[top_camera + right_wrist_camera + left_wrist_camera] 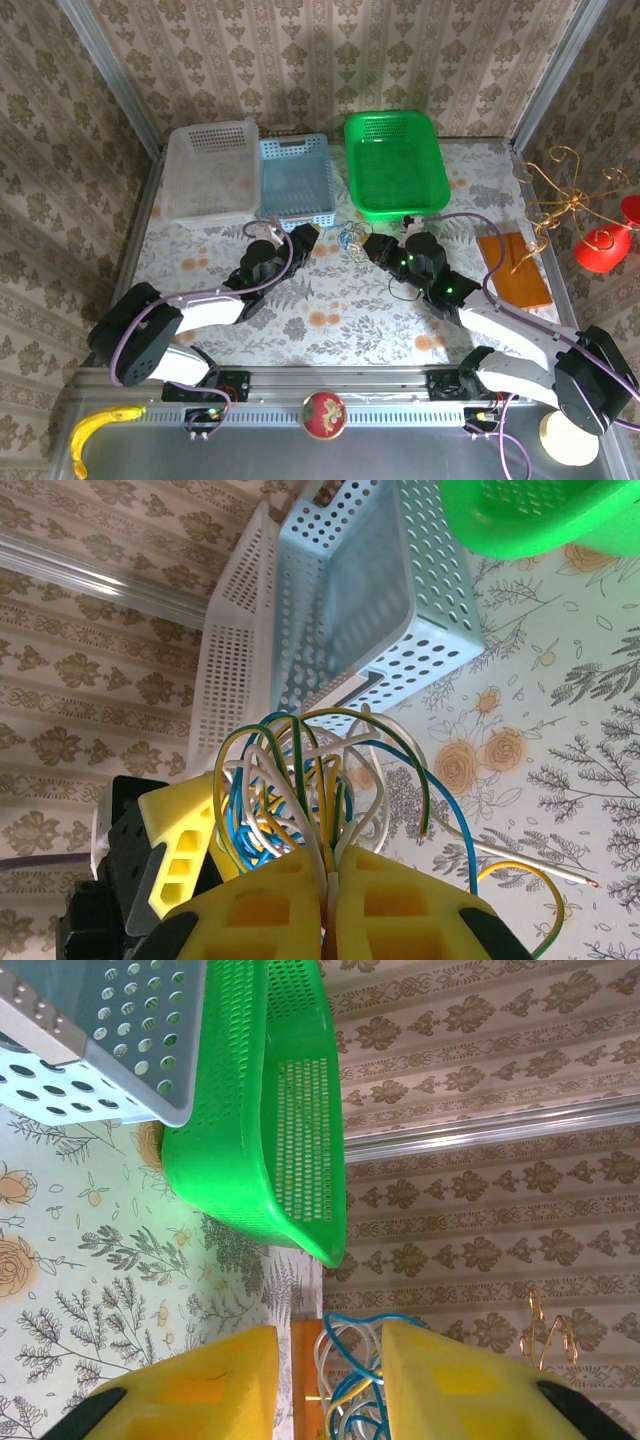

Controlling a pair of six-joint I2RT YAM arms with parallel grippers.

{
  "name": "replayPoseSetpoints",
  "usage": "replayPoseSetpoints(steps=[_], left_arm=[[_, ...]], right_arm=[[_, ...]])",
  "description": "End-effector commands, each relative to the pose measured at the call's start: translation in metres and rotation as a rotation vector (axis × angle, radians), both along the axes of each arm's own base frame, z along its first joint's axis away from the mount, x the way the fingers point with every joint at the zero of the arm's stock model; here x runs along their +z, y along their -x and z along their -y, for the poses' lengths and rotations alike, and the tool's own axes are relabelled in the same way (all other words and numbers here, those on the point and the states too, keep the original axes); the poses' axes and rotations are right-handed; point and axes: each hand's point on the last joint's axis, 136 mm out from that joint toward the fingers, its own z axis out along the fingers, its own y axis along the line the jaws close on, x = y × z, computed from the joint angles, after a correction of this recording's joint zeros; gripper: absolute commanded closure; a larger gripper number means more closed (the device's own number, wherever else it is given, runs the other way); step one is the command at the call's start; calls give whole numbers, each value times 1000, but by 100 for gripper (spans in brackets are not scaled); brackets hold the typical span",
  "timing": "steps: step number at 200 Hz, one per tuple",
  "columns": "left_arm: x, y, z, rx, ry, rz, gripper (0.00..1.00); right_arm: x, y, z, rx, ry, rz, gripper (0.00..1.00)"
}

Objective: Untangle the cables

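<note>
The right gripper point(330, 895) has its 2 pads pressed together on the cables point(300, 780), seemingly to anchor the tangle so the other arm can pull a strand free. The left gripper point(330, 1390) faces it with pads apart and blue and pale loops in the gap. The bunch sits between both grippers, near the green basket point(395, 165).

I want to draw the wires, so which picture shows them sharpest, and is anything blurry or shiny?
Right wrist view: the cables are sharp and bright. Left wrist view: they peek between soft-looking yellow fingers; the metal rail glares. Top view: evenly lit, but the cables look tiny.
</note>
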Motion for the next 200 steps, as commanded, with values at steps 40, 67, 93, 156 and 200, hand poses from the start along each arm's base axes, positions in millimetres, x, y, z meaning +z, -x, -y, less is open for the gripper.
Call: replayPoseSetpoints(steps=[40, 67, 93, 156, 200], left_arm=[[20, -4, 7, 3, 53, 47, 93], [22, -3, 6, 4, 50, 53, 100], [25, -2, 3, 10, 32, 66, 100], [50, 0, -5, 0, -116, 149, 100], [75, 3, 0, -50, -206, 235, 100]], right_arm=[[2, 2, -3, 6, -24, 6, 90], [-5, 2, -1, 0, -11, -5, 90], [-18, 4, 3, -8, 17, -27, 90], [-65, 10, 9, 10, 150, -100, 90], [-99, 20, 12, 55, 263, -151, 89]])
